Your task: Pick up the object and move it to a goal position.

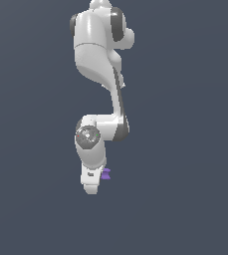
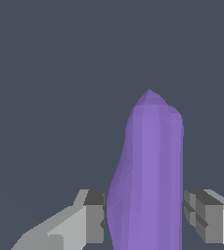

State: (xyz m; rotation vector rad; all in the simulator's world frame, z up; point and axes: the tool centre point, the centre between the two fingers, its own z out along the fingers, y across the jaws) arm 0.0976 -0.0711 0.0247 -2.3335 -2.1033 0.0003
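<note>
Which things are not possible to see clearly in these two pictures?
- Small purple grooved piece, exterior view: mostly behind the white claw; shape too small to read.
- Same piece, wrist view: its near end is cut off by the picture edge.
- Claw contact: unclear whether the fingers touch it.
- Goal position: no marker visible.

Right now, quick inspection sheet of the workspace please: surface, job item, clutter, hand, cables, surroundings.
Surface: plain dark grey-blue ground, no markings visible.
Job's things: purple piece, elongated, lying between the two fingers in the wrist view; in the exterior view only a small purple bit shows beside the hand, on the exterior view's right.
Clutter: nothing seen.
Hand: the hand is low over the piece, fingers on either side of it; small gaps seem to show at both pads, but contact cannot be told for sure.
Cables: nothing seen.
Surroundings: only the white arm against the uniform background; no goal marker seen.
</note>
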